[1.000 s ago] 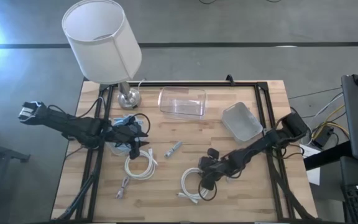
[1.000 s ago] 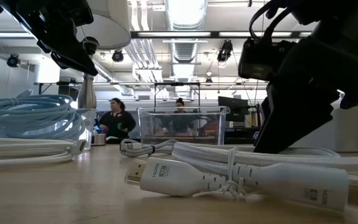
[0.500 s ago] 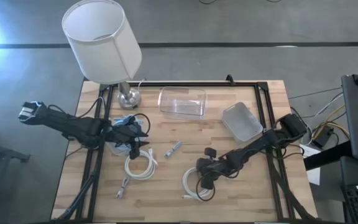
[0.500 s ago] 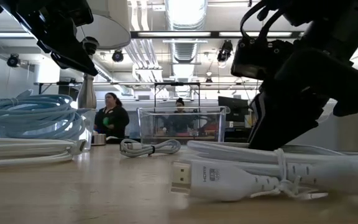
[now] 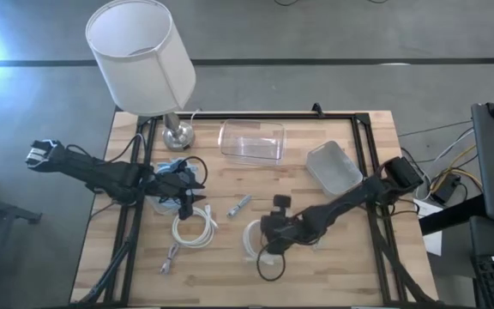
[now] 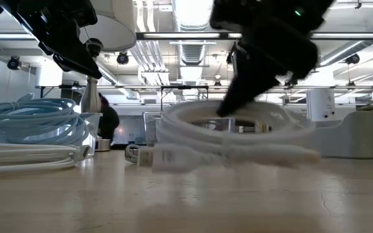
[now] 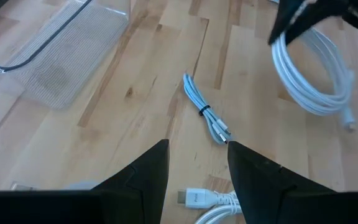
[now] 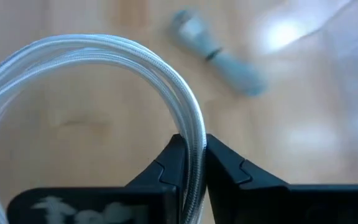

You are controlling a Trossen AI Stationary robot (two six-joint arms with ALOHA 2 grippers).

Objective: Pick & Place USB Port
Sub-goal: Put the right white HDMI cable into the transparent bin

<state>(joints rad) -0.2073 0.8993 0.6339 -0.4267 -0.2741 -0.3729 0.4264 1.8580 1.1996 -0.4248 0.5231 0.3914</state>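
Note:
My right gripper (image 5: 268, 233) is shut on a coiled white cable (image 5: 254, 240) at the table's near middle; the cable also shows in the low view (image 6: 232, 133) and in the left wrist view (image 7: 316, 74). A small light-blue USB cable (image 5: 240, 205) lies flat on the wood just beyond it and shows in the left wrist view (image 7: 205, 115) and the right wrist view (image 8: 219, 43). My left gripper (image 5: 187, 193) is open and empty at the left, above a tub of blue cable (image 6: 31, 123). My right gripper pinches several strands of the white coil (image 8: 194, 140) between its two fingers, at one side of the loop. The fingers slant down from the table's right side and lie across the strands. The coil hangs off the table below the fingers, its plug end (image 6: 149, 157) lowest.
A second white coil with an HDMI plug (image 5: 191, 227) and a small cable (image 5: 168, 257) lie at the near left. Two clear tubs (image 5: 251, 140) (image 5: 334, 167) stand at the far middle and right. A lamp (image 5: 144, 60) stands at the far left corner.
My right gripper has gone toward the table's left edge and up, and is now shut on the white coil. The coil first slid along the table, then rose off it and now hangs from the fingers.

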